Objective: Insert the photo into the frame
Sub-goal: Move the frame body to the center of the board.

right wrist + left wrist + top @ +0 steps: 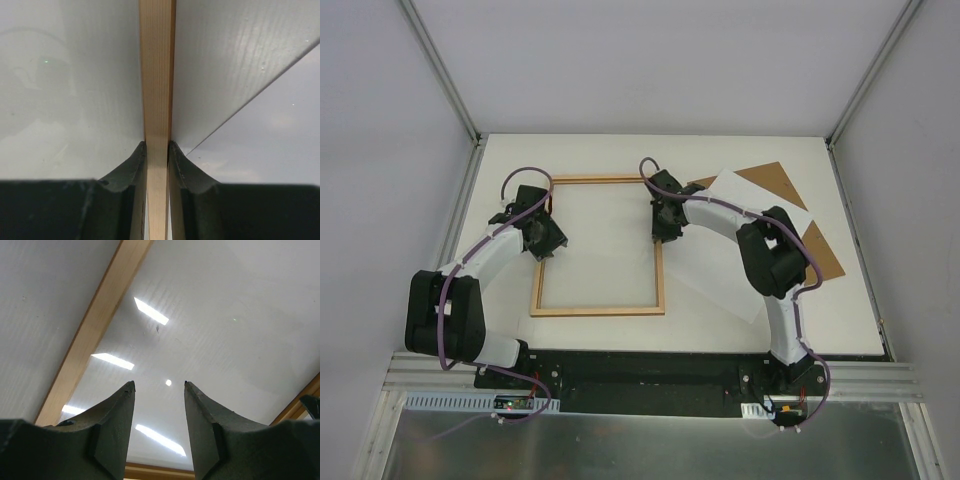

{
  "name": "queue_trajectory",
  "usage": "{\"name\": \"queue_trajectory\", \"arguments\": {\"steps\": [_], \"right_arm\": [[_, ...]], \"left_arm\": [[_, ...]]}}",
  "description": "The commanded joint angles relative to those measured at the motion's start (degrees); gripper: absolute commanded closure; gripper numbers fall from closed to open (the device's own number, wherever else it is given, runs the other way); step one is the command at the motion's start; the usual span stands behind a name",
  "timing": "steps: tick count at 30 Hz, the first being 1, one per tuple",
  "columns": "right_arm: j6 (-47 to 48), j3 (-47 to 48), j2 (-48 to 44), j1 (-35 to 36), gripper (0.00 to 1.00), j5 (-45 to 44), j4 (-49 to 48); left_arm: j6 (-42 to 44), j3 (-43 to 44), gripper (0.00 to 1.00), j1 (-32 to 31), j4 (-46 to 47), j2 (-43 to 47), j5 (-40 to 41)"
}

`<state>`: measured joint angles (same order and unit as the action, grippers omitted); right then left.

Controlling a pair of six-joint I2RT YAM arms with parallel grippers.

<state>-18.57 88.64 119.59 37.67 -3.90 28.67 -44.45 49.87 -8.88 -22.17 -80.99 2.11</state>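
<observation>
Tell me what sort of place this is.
Probably a robotics lab test cell: a left arm and a right arm bolted at the near edge of a white table, white panels on metal rails walling it in, and just a picture frame, white sheet and brown board laid out.

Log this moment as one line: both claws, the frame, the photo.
left claw: open, empty, over pane | right claw: shut on frame right rail | photo: white side up, outside frame, to its right

Bright, even light falls from overhead; shadows on the white surface [620,160] are faint. Sharp glare strips gleam on the pane [225,340] of the frame [95,330]. The right tool [157,147] looks dark, blurred.
</observation>
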Motion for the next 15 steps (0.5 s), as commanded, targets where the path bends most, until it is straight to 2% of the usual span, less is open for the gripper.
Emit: {"name": "queue_trajectory", "arguments": {"steps": [1,7,12,15], "right_arm": [[-4.37,5.31,0.9,1.35,0.99,1.35,-3.44],[-5.69,8.12,2.75,3.37,0.99,1.09,-3.44],[-4.2,6.9,0.74,3.11,0.64,0.47,-3.79],[-2.88,5.93,-1.63,2.24,0.46,0.3,-3.79]], "left_arm": [[0.94,1.81,0.57,0.71,-1.47,1.1,-0.35],[1.55,2.34,0.56,0.71,-1.38,0.57,-2.02],[1.91,2.96,0.55,0.62,-1.38,0.04,-5.36],[2.26,3.13,0.53,0.45,-1.29,-0.22,-6.85]]}}
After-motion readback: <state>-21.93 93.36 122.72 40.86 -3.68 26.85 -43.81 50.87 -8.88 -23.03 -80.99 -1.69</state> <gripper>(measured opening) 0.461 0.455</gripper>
